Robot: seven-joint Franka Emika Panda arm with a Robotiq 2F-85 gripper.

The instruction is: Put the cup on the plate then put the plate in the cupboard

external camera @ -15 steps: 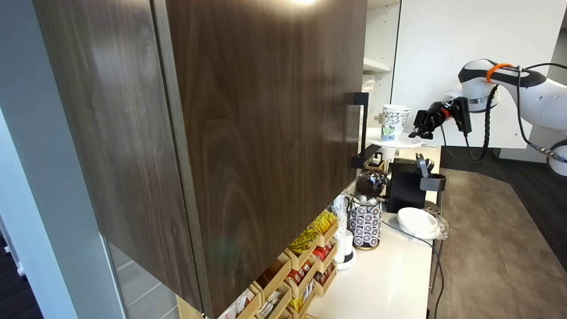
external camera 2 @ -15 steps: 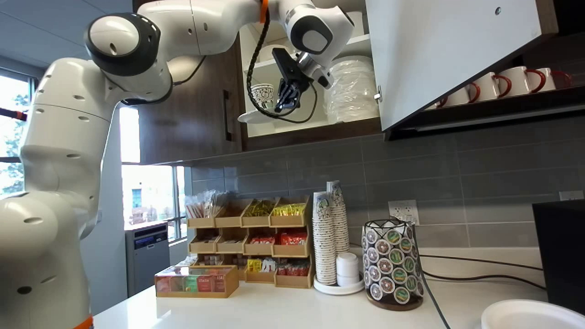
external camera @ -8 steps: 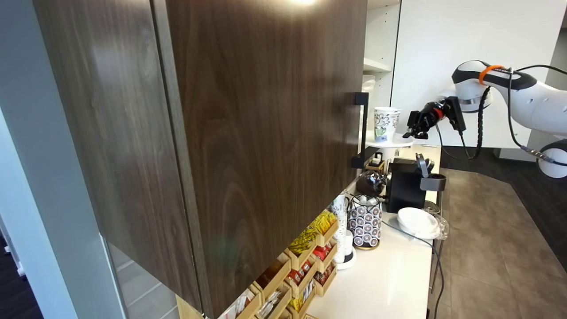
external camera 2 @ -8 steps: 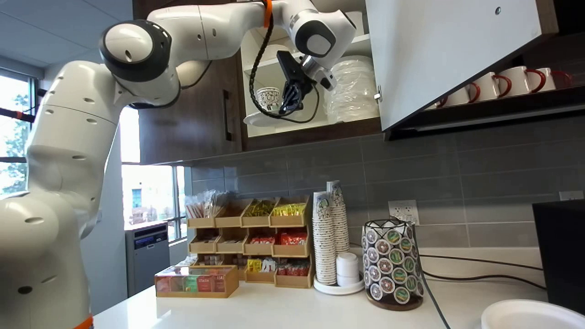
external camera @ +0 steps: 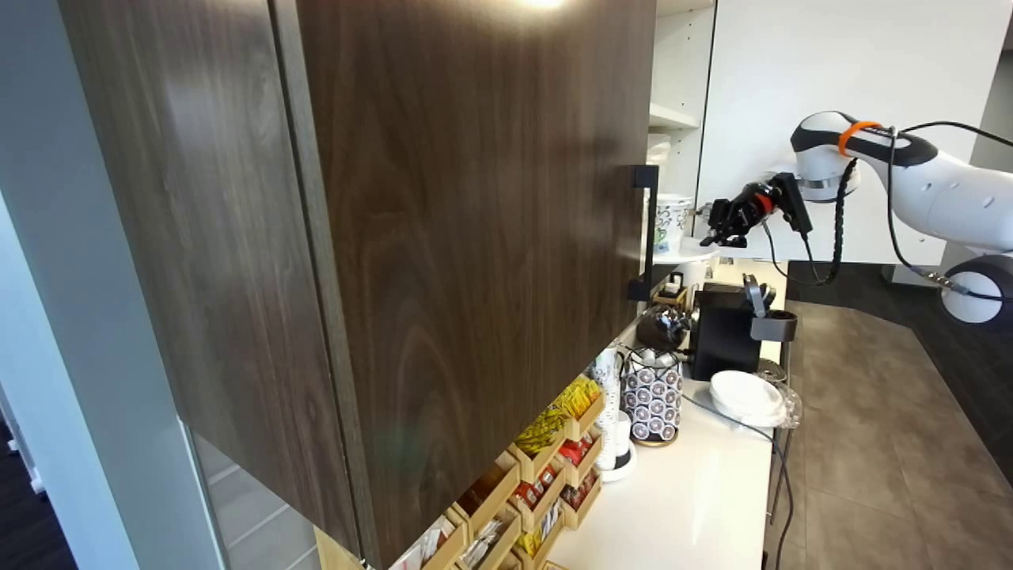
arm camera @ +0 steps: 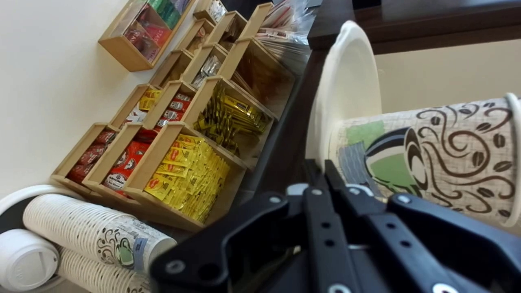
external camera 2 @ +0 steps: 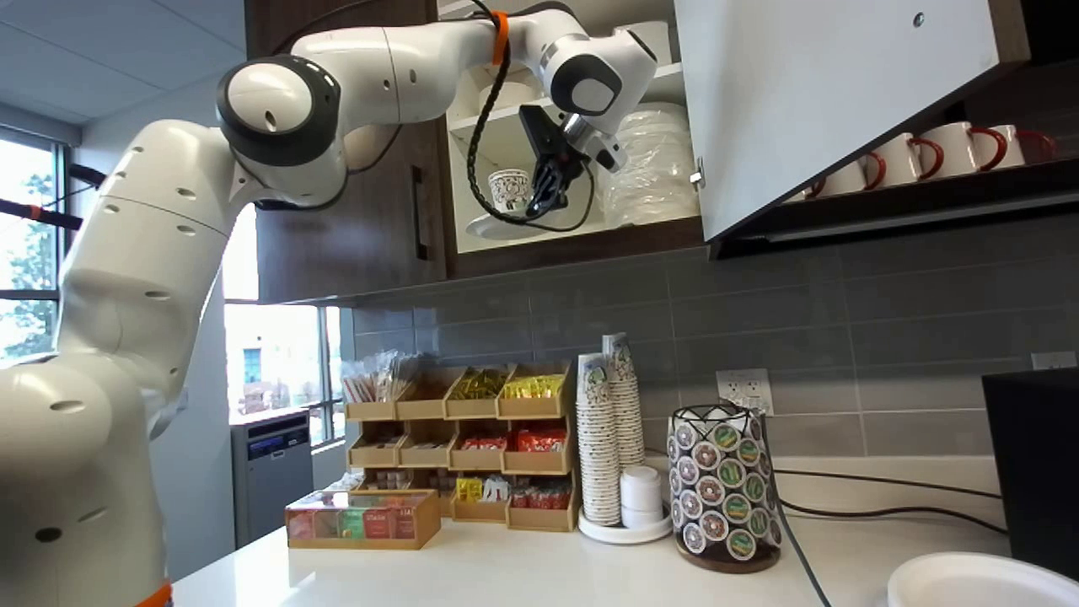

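Observation:
A patterned paper cup (external camera 2: 509, 190) stands upright on a white plate (external camera 2: 496, 228). Black fingers of my gripper (arm camera: 318, 166) are shut on the plate's rim, close beside the cup (arm camera: 439, 158), which is untouched by them. In the wrist view the plate (arm camera: 351, 77) appears turned on its side. The cupboard (external camera 2: 506, 126) is open, its white door (external camera: 839, 87) swung wide. Plate and cup are at its lower opening; how far in they reach, I cannot tell. The dark door and handle hide part of the plate (external camera: 690, 252) in an exterior view.
Plastic-wrapped plates (external camera 2: 647, 169) stand in the cupboard, right of my gripper. A dark brown cabinet door (external camera: 491, 237) with a black handle (external camera: 644, 237) borders the opening. Red-handled mugs (external camera 2: 952, 156) line a shelf. Below are packet bins (external camera 2: 480, 438), stacked paper cups (external camera 2: 600, 438) and a pod holder (external camera 2: 725, 489).
The arm has carried the plate and cup toward the cupboard: leftward behind the dark door's handle in an exterior view, rightward across the opening in an exterior view. The grip has stayed the same.

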